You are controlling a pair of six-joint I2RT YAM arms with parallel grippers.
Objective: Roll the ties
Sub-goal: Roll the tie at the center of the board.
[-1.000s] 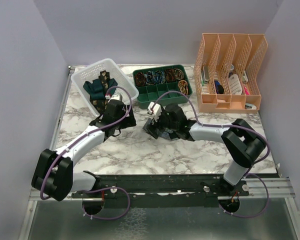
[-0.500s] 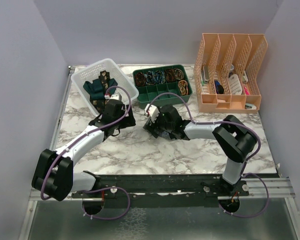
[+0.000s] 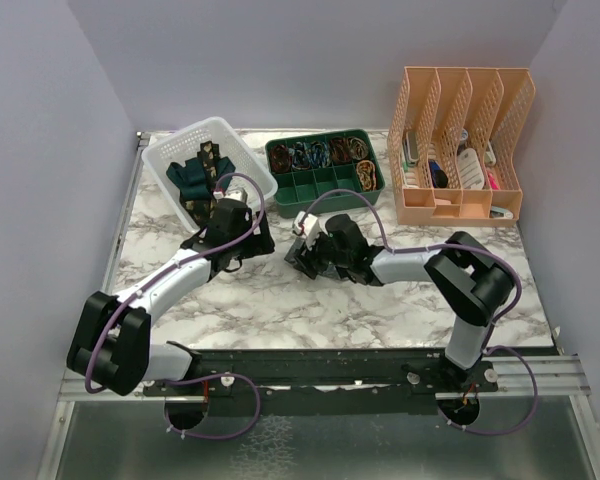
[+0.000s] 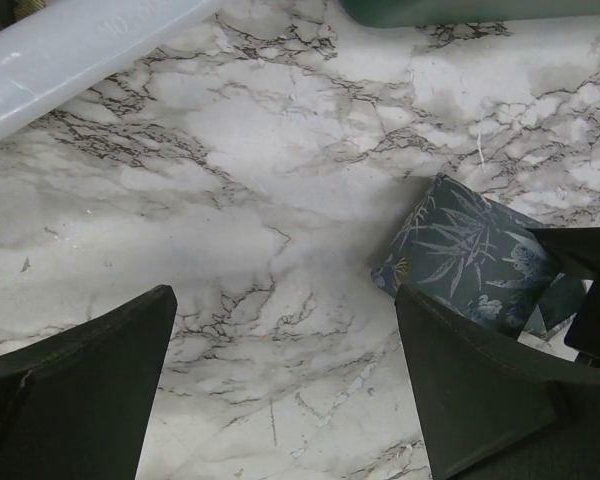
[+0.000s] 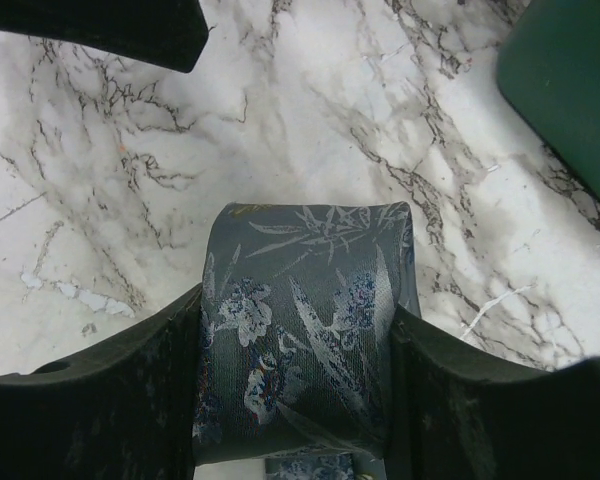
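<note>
The blue-grey patterned tie is rolled up and sits on the marble between my right gripper's fingers, which are shut on its sides. In the top view this gripper is in front of the green tray. My left gripper is open and empty over bare marble, with the roll just to its right. In the top view the left gripper sits left of the roll. The dark teal tie and the black-brown gold-patterned tie lie in the white basket.
A green compartment tray with several rolled items in its back row stands behind the grippers. An orange file organizer stands at the back right. The basket's rim is close to the left gripper.
My right arm has folded in and its gripper has come down to the roll. The left gripper has stayed in place.
</note>
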